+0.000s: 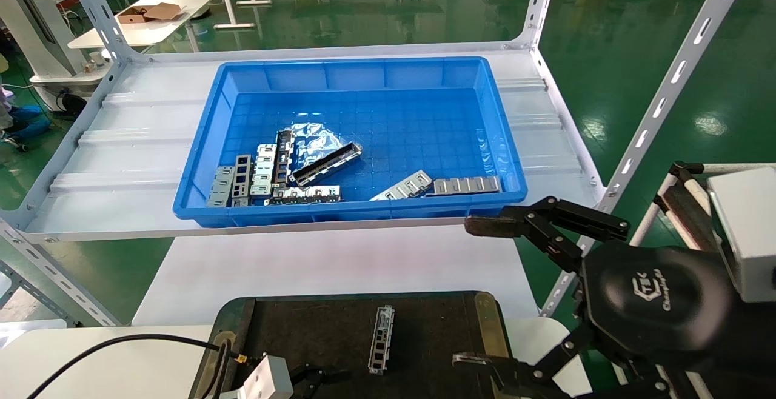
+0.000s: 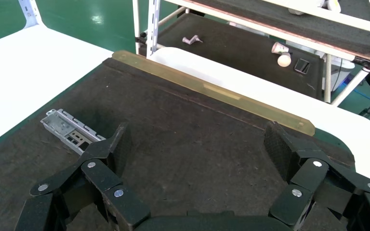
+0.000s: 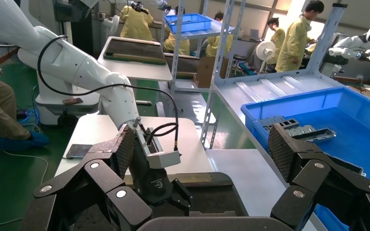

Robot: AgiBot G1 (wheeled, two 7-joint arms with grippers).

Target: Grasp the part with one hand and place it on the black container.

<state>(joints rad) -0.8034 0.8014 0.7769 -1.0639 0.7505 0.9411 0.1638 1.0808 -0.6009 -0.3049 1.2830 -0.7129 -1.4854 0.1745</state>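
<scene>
One part point(image 1: 381, 338) lies on the floor of the black container point(image 1: 315, 326) toward the far edge; it also shows in the left wrist view point(image 2: 72, 134). Another channel bar point(image 1: 325, 163) lies in the blue bin among flat plates. My left gripper point(image 2: 197, 144) is open and empty, low over the container's floor point(image 2: 188, 120), beside the placed part; in the head view only some of it shows, not the fingertips. My right gripper point(image 1: 479, 293) is open and empty, held in the air just right of the container, below the shelf's front edge. It is also seen in the right wrist view point(image 3: 202, 144).
The blue bin point(image 1: 351, 71) stands on a white shelf point(image 1: 133, 144) with slotted posts point(image 1: 667, 90). It holds several silver plates point(image 1: 254, 174) and a foil bag point(image 1: 315, 138). A brass strip point(image 2: 212, 91) edges the container. A white table point(image 1: 339, 259) lies under the shelf.
</scene>
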